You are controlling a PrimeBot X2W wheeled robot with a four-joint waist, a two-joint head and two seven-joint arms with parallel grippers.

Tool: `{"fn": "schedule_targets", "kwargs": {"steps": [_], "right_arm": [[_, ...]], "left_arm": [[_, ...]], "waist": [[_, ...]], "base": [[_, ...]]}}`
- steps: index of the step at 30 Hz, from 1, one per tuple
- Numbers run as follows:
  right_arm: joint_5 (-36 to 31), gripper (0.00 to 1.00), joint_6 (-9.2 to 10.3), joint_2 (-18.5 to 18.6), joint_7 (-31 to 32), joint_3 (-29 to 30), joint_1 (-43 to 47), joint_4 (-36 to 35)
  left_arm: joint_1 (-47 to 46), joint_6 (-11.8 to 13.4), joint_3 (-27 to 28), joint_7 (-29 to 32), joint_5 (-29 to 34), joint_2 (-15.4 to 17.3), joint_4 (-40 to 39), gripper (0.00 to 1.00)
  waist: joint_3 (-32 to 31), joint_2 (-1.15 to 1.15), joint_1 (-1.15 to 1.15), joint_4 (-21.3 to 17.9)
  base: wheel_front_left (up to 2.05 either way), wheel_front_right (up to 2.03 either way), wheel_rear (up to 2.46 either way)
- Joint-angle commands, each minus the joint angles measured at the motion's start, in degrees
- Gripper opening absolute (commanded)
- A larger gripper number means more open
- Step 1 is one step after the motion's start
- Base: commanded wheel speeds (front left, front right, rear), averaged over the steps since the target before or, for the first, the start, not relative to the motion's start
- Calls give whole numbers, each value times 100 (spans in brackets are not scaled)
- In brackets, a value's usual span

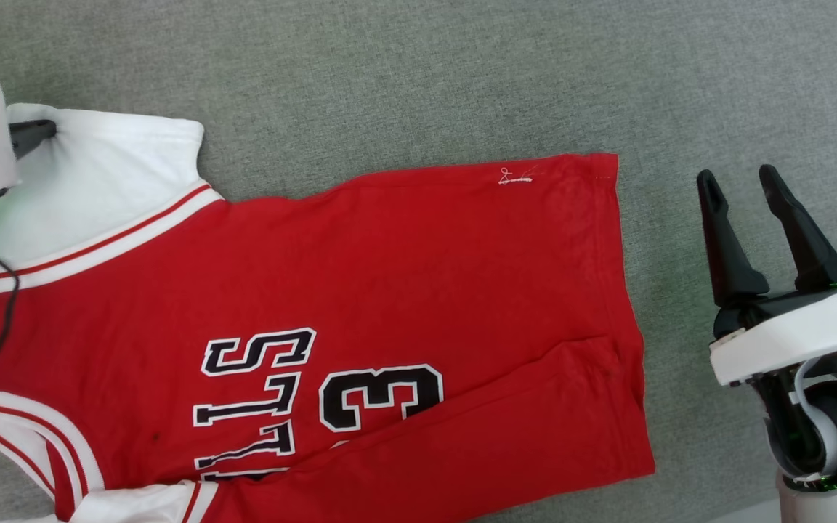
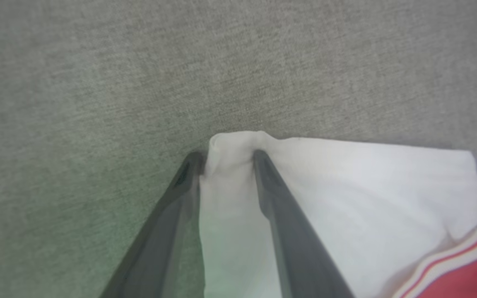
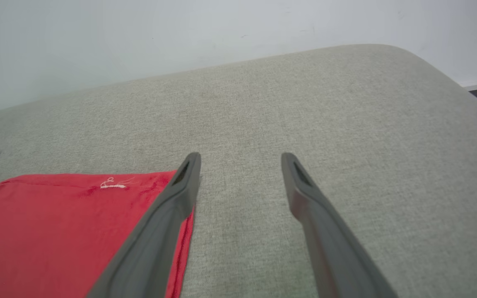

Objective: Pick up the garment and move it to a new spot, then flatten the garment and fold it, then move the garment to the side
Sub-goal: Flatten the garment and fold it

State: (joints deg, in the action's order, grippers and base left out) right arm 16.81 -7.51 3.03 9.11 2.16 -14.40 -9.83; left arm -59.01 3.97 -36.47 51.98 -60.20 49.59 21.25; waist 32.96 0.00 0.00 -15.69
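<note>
Garment (image 1: 404, 290), a red jersey with white sleeves, is spread on a grey fabric surface (image 1: 426, 73), its collar end toward the robot's left and its hem toward the right. At the near edge a red layer is folded over the front, so that the black, white-edged lettering (image 1: 259, 407) and the numeral (image 1: 382, 396) are partly covered. A striped neckline trim (image 1: 33, 436) is seen at the near left corner.

Just beside the hem, clear of the cloth, the right gripper (image 1: 738, 176) is held above the surface with its two dark fingers spread wide and nothing between them.

Farther off, a small white thread mark (image 1: 516, 176) is seen near the garment's far hem corner. At the far left, the white sleeve (image 1: 99, 189) is reached by the left gripper (image 2: 227, 155): a puckered corner of the sleeve is caught between its fingers, both touching the cloth, with the jaws partly apart; whether the cloth is firmly clamped cannot be told.

Beyond the surface's rounded far edge a pale wall (image 3: 180, 33) is seen.
</note>
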Motion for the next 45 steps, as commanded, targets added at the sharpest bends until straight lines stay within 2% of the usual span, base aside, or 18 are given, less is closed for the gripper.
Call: {"fn": "schedule_targets", "kwargs": {"steps": [1, 4, 7, 8, 14, 18, 23, 29, 30, 31, 37, 45], "right_arm": [[106, 100, 4, -26, 86, 51, -135, 10], [242, 100, 4, -26, 464, 136, -217, 94], [398, 100, 4, 100, 1122, 149, -387, 247], [398, 100, 4, 100, 1122, 149, -387, 247], [671, 100, 4, 497, 2850, 34, -855, 569], [671, 100, 4, 626, 3734, 19, -1180, 729], [544, 100, 4, 721, 4330, -29, -1500, 988], [412, 100, 4, 662, 4958, 120, -1597, 1522], [388, 35, 4, 663, 5016, 133, -1600, 1574], [393, 0, 4, 640, 5101, 142, -1586, 1624], [326, 0, 4, 681, 5269, 262, -1615, 1515], [202, 0, 4, 878, 5138, 541, -1469, 845]], "left_arm": [[506, -41, -334, 92, -83, -420, 199, 0], [446, -81, -298, -44, -64, -437, 304, 0], [337, -135, -258, -169, -19, -446, 397, 0], [337, -135, -258, -169, -19, -446, 397, 0], [-31, -304, -218, -415, 124, -564, 387, 0], [-295, -431, -202, -565, 221, -663, 235, 0], [-404, -537, -223, -753, 312, -752, 55, 0], [-414, -624, -263, -923, 348, -828, -114, 0], [-400, -630, -274, -943, 348, -852, -130, 0], [-385, -640, -280, -971, 353, -868, -144, 0], [-303, -713, -265, -1196, 326, -989, -131, 0], [186, -785, -97, -1920, 212, -1027, -210, 0]], "waist": [[-3, 0, 0, 24], [-37, 0, 0, 91], [-98, 0, 0, 187], [-98, 0, 0, 187], [-197, 0, 0, 557], [-184, 0, 0, 831], [-147, 0, 0, 1077], [-103, 0, 0, 1298], [-102, 0, 0, 1329], [-104, 0, 0, 1356], [-183, 0, 0, 1515], [-705, 0, 0, 1736]], "base": [[0, 0, 0], [0, 0, 0], [0, 0, 0], [0, 0, 0], [0, 0, 0], [0, 0, 0], [0, 0, 0], [0, 0, 0], [0, 0, 0], [0, 0, 0], [0, 0, 0], [0, 0, 0]]}}
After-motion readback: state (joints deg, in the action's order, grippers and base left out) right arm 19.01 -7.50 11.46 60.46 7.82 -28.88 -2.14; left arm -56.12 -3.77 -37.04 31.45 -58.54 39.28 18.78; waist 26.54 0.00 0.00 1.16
